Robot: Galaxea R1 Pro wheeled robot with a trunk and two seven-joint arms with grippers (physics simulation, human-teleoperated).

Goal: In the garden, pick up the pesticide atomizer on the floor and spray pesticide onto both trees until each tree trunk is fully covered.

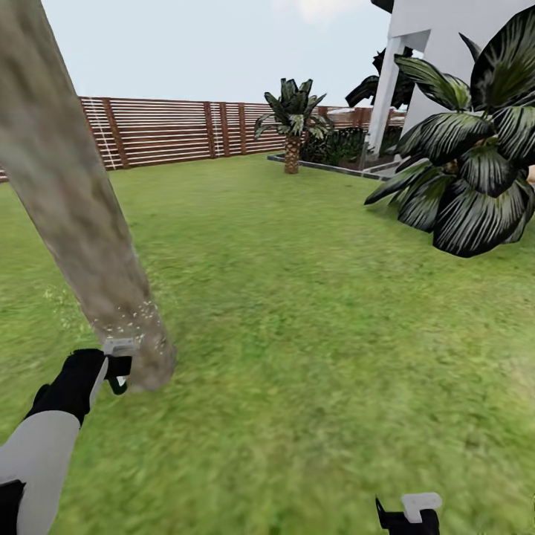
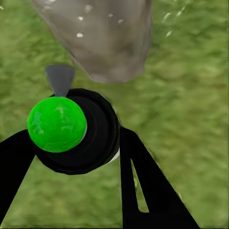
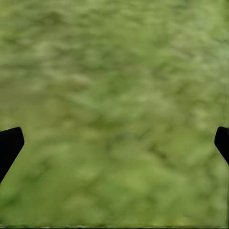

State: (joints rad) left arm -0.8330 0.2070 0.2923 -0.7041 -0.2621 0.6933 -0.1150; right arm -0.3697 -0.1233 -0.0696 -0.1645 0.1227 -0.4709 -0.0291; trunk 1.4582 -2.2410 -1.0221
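A thick mottled grey-brown tree trunk (image 1: 67, 186) leans from the upper left down to its base on the lawn. Fine white specks of pesticide (image 1: 130, 323) dot the bark low down and the grass beside it. My left gripper (image 1: 115, 368) is right beside the trunk's base, shut on the pesticide atomizer (image 2: 90, 131). In the left wrist view the atomizer is a black round body with a green ball and a grey nozzle aimed at the trunk (image 2: 105, 38), which carries specks (image 2: 80, 34). My right gripper (image 1: 409, 513) hangs low over bare grass, its fingers (image 3: 9, 143) wide apart and empty.
A brown slatted fence (image 1: 171, 130) closes the lawn at the back. A small palm (image 1: 293, 119) stands by a planting bed, and a large striped palm (image 1: 468, 163) fills the right side in front of a white building (image 1: 446, 59). Open grass lies ahead and to the right.
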